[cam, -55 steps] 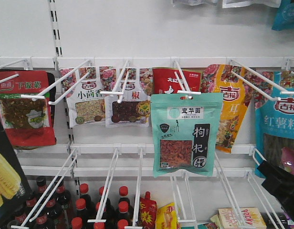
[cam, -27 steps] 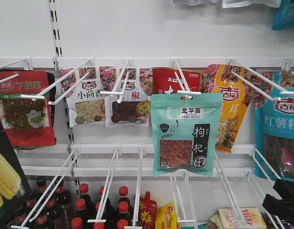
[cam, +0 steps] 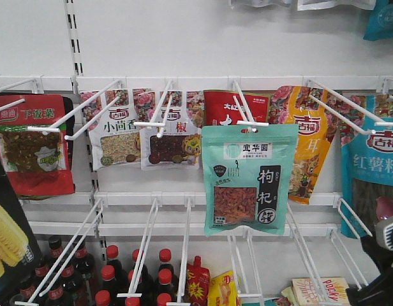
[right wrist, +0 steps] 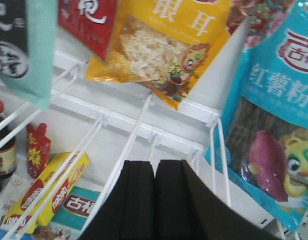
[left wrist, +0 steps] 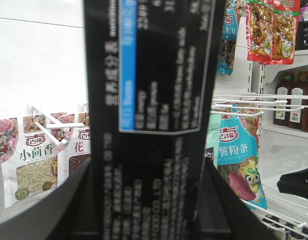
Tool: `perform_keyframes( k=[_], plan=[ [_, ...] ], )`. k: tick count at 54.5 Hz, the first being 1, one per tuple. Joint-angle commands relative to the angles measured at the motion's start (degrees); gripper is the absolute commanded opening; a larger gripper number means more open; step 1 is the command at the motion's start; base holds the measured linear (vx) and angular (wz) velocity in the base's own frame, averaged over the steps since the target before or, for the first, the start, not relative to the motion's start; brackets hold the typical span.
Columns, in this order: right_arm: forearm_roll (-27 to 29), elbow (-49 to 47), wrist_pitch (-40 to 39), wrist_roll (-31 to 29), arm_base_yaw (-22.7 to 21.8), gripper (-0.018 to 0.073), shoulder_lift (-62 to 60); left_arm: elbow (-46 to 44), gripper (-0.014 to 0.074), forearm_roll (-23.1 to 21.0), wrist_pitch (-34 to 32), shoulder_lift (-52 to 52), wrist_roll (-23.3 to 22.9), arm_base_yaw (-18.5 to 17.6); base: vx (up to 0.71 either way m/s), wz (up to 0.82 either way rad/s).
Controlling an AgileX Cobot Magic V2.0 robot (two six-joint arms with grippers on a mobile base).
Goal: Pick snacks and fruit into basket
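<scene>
With the left gripper (left wrist: 149, 169) clamped on the black-and-blue box (left wrist: 154, 100), the right gripper (right wrist: 154, 167) — pinched shut, empty — sits low and right of the mint-green pouch (cam: 249, 180) on its hook (cam: 243, 105); I'd open it, then slide the pouch straight forward off.

White peg-hook rack (cam: 184, 44): mint-green pouch (cam: 249, 182) hangs front-centre. Red pouch (cam: 32, 145) far left, spice packs (cam: 145, 137) btwn, orange-yellow pouch (cam: 306, 150) & blue pouch (cam: 375, 169) right. Red-capped bottles (cam: 108, 275) below.
</scene>
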Motion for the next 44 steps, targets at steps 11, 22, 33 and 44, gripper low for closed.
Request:
perform_keyframes(
  k=[11, 22, 33, 44],
  plan=[
    [12.6, -2.2, 1.3, -8.3, -0.4, 0.0019, 3.3, -1.9, -0.0007, -0.1, 0.4, 0.2, -0.3, -0.1, 0.00, 0.00],
    [15.2, -2.2, 7.1, -9.0, -0.4, 0.0020, 5.6, -1.9, -0.0007, -0.1, 0.4, 0.2, -0.3, -0.1, 0.00, 0.00],
    [22.6, -3.2, 22.7, -21.7, -0.4, 0.0020, 6.3, -1.9, -0.0007, -0.1, 0.4, 0.2, -0.3, -0.1, 0.00, 0.00],
    [26.5, -3.2, 28.2, -26.9, -4.1, 0.0020, 7.3, -1.9, -0.0007, -0.1, 0.4, 0.2, -0.3, -0.1, 0.00, 0.00]
  ],
)
